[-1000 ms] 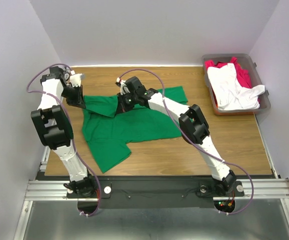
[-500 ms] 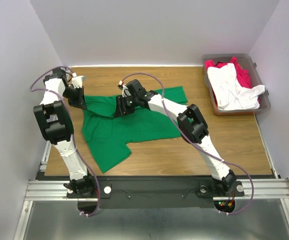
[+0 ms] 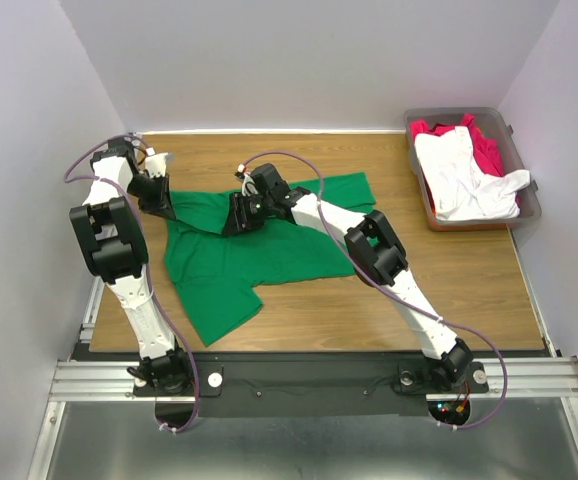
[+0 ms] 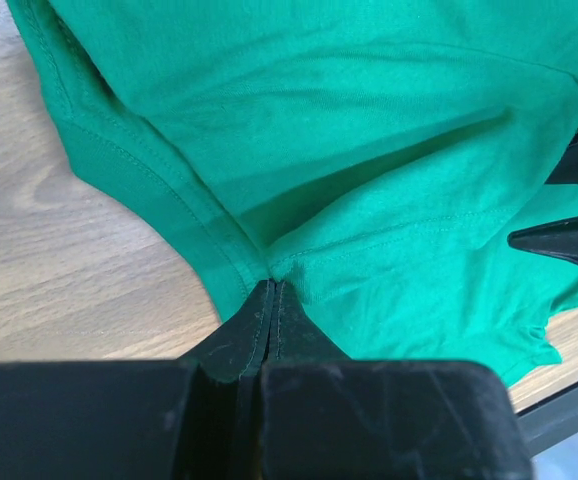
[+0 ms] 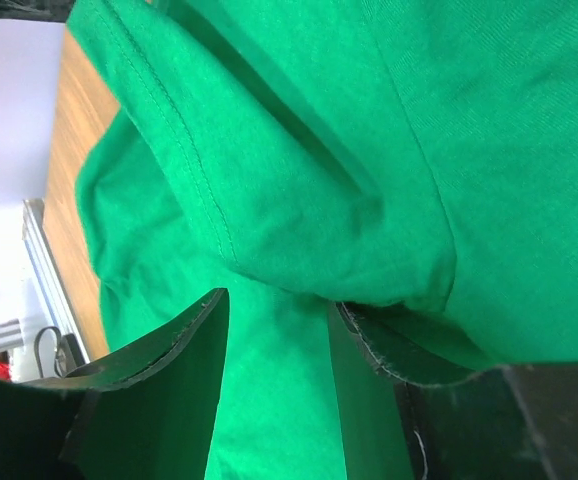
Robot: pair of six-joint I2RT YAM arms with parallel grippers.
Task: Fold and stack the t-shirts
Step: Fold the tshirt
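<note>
**Green shirt pinched at one edge, loose at the other**

The green t-shirt [image 3: 229, 270] lies partly spread on the tabletop [image 3: 449, 290], directly under both of my end effectors. It is limp, light cloth. I judge it will sag, crease and trail from any one point I lift, and it is in no danger of breaking. The stitched hems and seams are the places to take hold, since the doubled fabric there gives the jaws something firm. Two well-separated grips would keep an edge taut for a fold.

My left end effector [image 4: 269, 292] is closed tight on the shirt's hemmed edge. The cloth gathers to a point right at my fingertips and fans away from them.

My right end effector [image 5: 274, 310] stands with its jaws apart and clamps nothing. A seamed fold of the same shirt hangs just ahead of the gap and drapes over one finger.

The white t-shirt [image 3: 464, 180] and the red t-shirt [image 3: 487, 150] are heaped in the bin [image 3: 534, 205], well off to the right of both end effectors.

My left arm reaches up the tabletop's left edge, with the wrist bent inward onto the shirt's corner. My right arm stretches diagonally across the cloth towards the left one, so the two end effectors sit near each other.
</note>
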